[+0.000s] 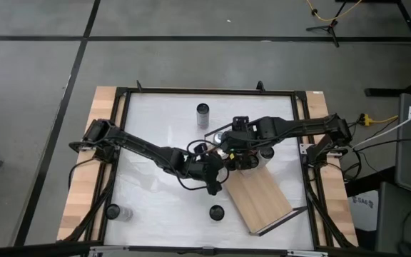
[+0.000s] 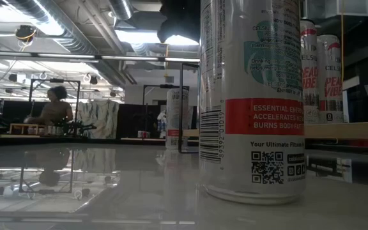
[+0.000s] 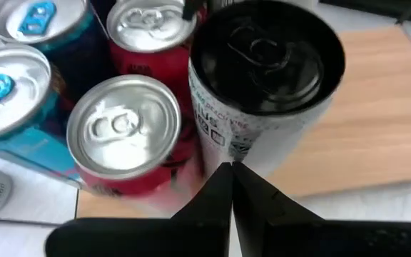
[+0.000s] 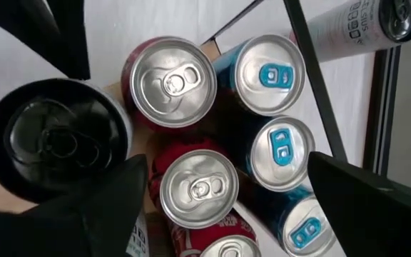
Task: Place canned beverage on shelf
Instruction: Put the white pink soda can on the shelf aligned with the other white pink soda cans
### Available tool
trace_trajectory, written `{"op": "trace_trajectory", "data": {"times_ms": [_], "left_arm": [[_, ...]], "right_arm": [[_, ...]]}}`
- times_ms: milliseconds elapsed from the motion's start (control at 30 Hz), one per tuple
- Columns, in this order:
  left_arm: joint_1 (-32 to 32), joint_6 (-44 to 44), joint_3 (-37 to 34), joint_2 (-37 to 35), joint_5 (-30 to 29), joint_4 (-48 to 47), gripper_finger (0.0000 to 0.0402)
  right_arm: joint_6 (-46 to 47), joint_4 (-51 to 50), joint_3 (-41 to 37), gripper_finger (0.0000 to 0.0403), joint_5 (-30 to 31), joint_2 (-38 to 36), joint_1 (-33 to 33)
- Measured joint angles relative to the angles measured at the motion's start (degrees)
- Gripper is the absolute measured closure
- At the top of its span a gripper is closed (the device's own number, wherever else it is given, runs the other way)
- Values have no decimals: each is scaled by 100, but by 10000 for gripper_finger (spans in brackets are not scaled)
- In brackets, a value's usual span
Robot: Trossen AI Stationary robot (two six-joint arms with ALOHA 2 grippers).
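A white can with a black top (image 3: 262, 71) stands upright on the light-wood shelf (image 1: 262, 196), next to red cans (image 3: 123, 132) and blue cans (image 3: 20, 21) clustered at the shelf's far end. My left gripper (image 3: 231, 171) is shut, and its tips are at this can's side. My right gripper (image 4: 237, 193) hangs open above the cluster, its fingers spread over a red can (image 4: 198, 187) and a blue can (image 4: 280, 146), touching none. The black-topped can (image 4: 56, 139) stands just outside its one finger. My left gripper has its shut fingertips (image 3: 227, 178) against the black-topped can's side wall (image 3: 223, 143), on the side away from the bare board. The fingers slant down at it from the table's left. The can stands upright, with its base on the shelf.
Loose cans stand on the white table: one toward the far edge (image 1: 203, 114), one by the near edge (image 1: 216, 212) that fills the low view (image 2: 251, 96), and one at the near left (image 1: 113, 212). The shelf's near-right part (image 3: 377, 107) is bare board. A black frame (image 1: 302, 128) rims the table.
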Motion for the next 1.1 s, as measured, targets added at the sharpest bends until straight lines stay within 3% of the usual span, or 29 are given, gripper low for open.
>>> {"op": "trace_trajectory", "data": {"times_ms": [533,900,1100], "left_arm": [[101,168,0,-87,152,192,400],[313,190,0,-1280,269,-363,400],[596,1012,0,-1941,169,-327,400]], "right_arm": [[-136,-54,4,29,210,-185,0],[-133,-188,7,29,585,-872,0],[-138,-229,7,29,868,-1458,0]]}}
